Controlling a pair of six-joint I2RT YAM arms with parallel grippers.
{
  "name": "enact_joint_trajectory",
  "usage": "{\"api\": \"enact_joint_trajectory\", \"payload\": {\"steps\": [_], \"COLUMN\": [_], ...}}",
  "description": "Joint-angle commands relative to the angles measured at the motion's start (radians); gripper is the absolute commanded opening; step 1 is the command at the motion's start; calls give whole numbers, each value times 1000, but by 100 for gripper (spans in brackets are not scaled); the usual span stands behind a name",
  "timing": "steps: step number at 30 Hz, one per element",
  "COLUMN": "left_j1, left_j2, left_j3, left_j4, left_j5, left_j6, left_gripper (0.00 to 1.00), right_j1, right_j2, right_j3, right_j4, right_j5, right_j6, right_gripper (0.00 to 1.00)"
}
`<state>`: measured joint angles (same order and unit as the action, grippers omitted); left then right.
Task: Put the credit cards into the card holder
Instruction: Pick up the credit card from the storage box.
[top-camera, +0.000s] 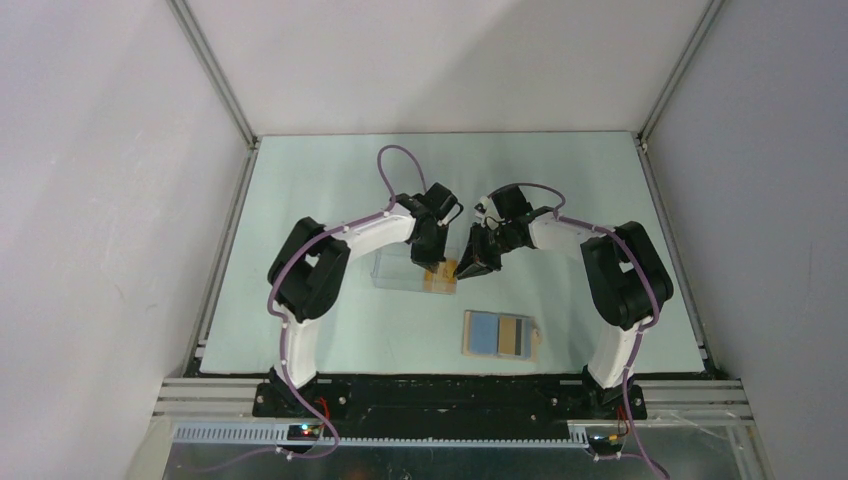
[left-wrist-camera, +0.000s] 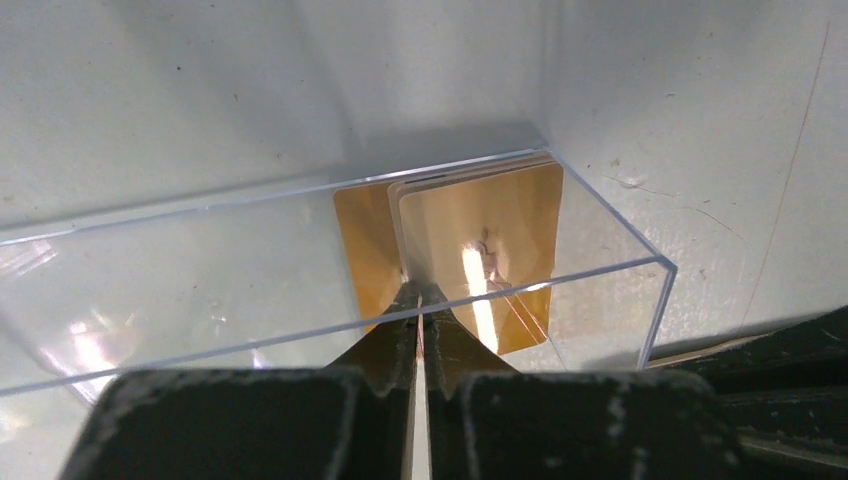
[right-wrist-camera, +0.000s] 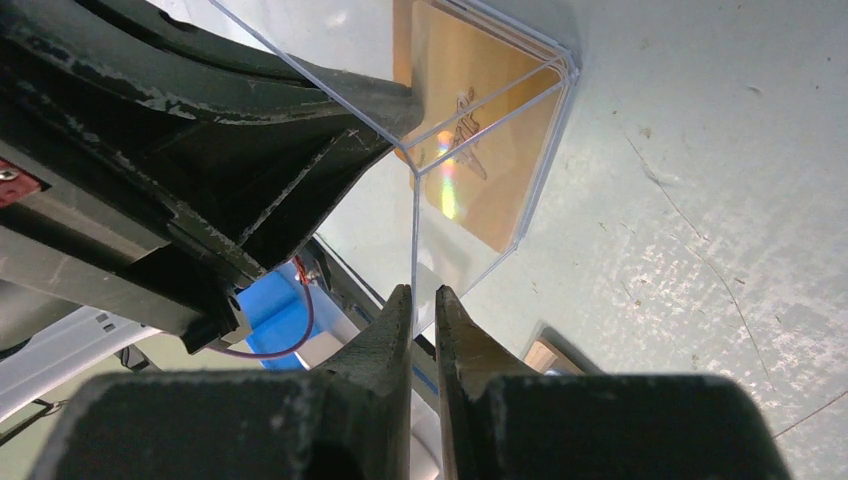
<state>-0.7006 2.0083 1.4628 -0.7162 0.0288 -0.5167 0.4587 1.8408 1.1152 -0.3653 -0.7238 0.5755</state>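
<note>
- Tan bifold card holder, nearest the arm bases, lies opened flat on the pale green table with its blue lining facing up.
- Just beyond it and apart from it, a clear plastic rectangular box rests on the table, with both arms bent in over one end.
- The right gripper comes in from the right. Its jaws are almost together and nip the box's thin wall at a corner; the wall's edge runs straight into the slit between the fingers.
- The left gripper reaches over the box's rim with jaws clenched. A thin orange line shows between the tips.
- The orange-yellow credit cards are inside the box at the end towards the right arm, overlapping and slightly offset. The count cannot be told.
- The two grippers sit close together at that same end.
</note>
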Motion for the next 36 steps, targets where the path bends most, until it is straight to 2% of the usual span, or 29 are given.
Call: {"api": "enact_joint_trajectory", "payload": {"steps": [1,12,16,21,25,31,33,36], "left_j1": [-20,-20,-19,-20,-19,-19,-20,-18], "left_j2": [-66,-120,-124,-99,-84,-84,-83,-74], "left_j3": [59,16,1,-10,-24,-47,-50,-47], "left_j4": [34,81,100,104,104,103,103,103], "left_j5": [60,124,162,170,155,102,107,118], "left_j6": [-23,-55,-65,-62,-62,-60,-59,-58], "left_gripper": [4,5,12,16,17,26,24,8], "right_j1": [15,15,15,15,14,15,15,15], "right_j2": [33,33,32,31,30,29,30,26], "right_j3": [11,11,11,11,11,11,11,11], "right_j4": [-19,-17,-17,-17,-18,-20,-19,-19], "right_j5": [11,10,10,9,9,10,11,8], "right_j6": [-26,-25,-25,-25,-26,-28,-27,-26], "right_gripper": [13,13,13,13,13,13,13,13]}}
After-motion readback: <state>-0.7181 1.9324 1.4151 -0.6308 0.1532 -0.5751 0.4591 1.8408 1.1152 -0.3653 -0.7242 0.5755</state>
